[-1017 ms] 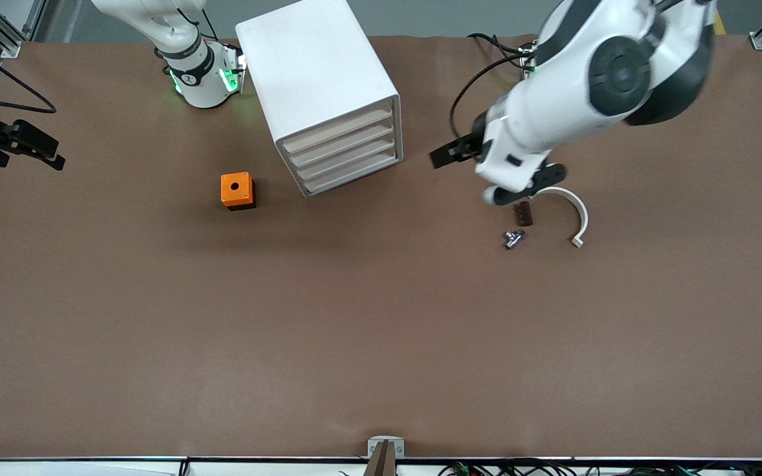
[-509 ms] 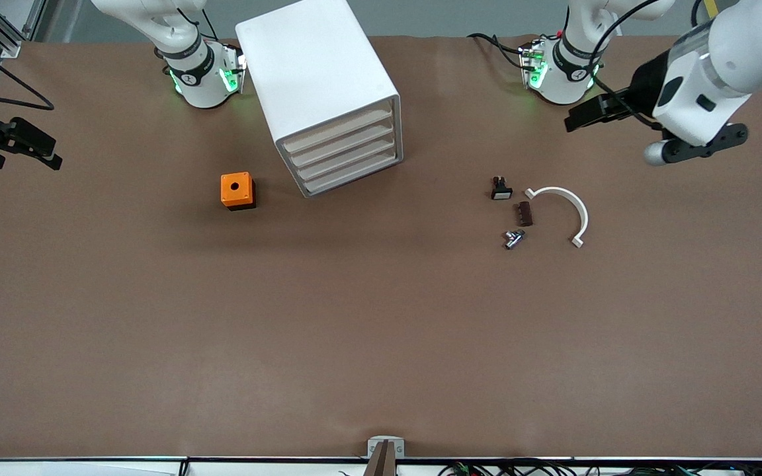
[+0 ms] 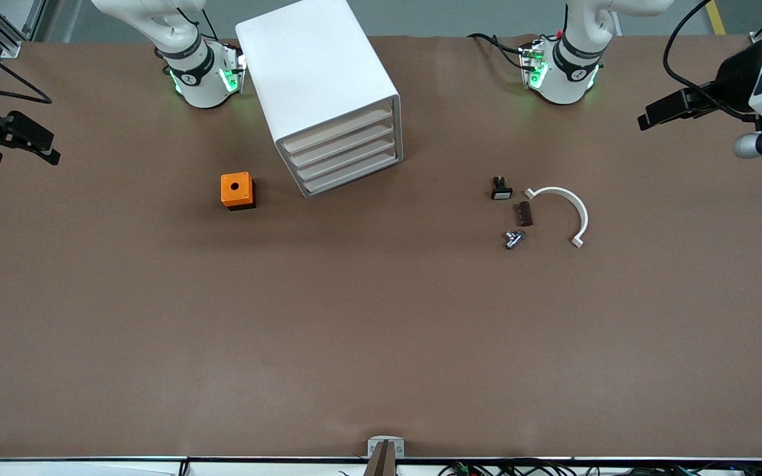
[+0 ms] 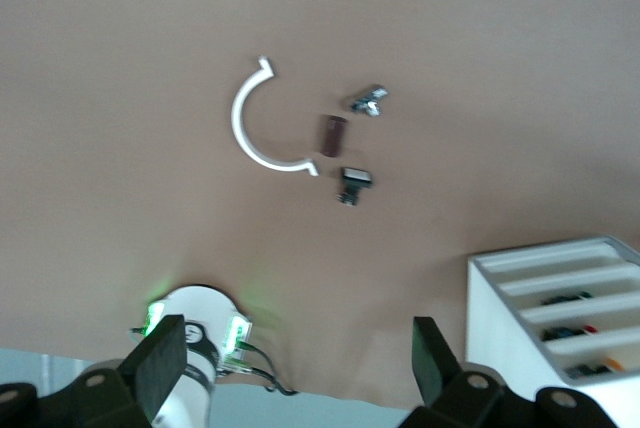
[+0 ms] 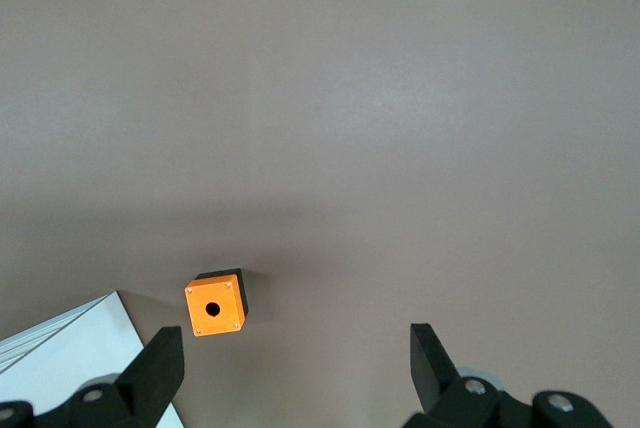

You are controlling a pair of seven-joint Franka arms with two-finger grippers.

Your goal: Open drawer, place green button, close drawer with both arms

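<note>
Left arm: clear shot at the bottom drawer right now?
Probably yes. The left gripper hangs open over the table's left-arm end, and only bare table lies between it and the drawer, which is shut.

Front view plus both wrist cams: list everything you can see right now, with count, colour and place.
Cabinet: one, white, four drawers all shut, near the right arm's base.
Drawer: one, white, bottommost in the cabinet, shut.
Cube: one, orange with a round hole, beside the cabinet toward the right arm's end.
Small black part: one, white face, toward the left arm's end.
Curved strip: one, white, beside the black part.
Brown block: one, nearer the front camera than the black part.
Metal piece: one, silvery, nearest the front camera of that cluster.
Button: none in view on the table.
Left gripper: black, open, over the left arm's end.
Right gripper: black, open, over the right arm's end.
</note>
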